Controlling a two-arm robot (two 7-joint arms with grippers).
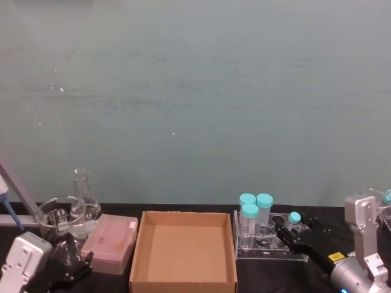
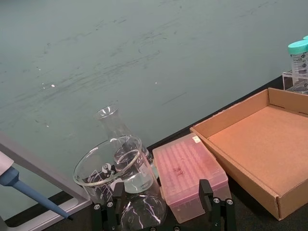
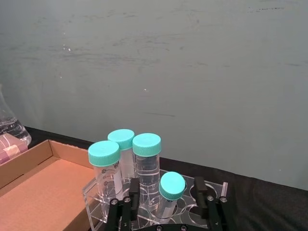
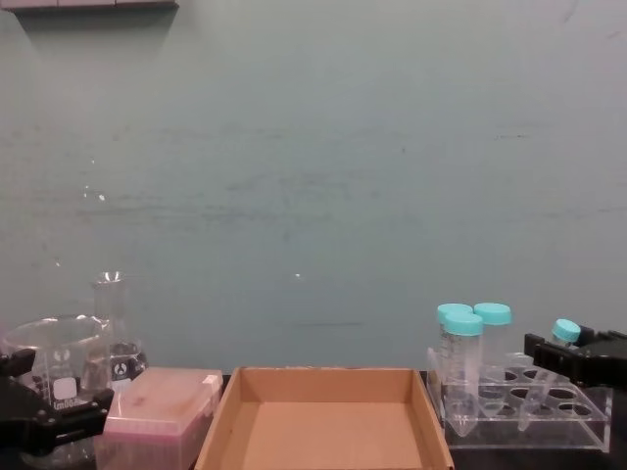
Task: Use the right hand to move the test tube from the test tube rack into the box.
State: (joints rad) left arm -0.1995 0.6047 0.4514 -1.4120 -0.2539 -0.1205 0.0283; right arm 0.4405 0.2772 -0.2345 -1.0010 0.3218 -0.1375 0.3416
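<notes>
my right hand [image 3: 166, 197] near surface's right edge | jaws open astride test tube [image 3: 172, 185] standing in test tube rack [image 4: 578, 421] | my left hand [image 2: 161, 195] parked at left corner, jaws open

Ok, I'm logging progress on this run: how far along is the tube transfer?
Done: the right gripper is at the rack, its open fingers on either side of the slim test tube. In hand: the grasp, not yet closed; the tube stands in its hole. Left: close, lift, carry across and release into the box, where no tube lies yet. The left gripper sits parked by the beaker.
</notes>
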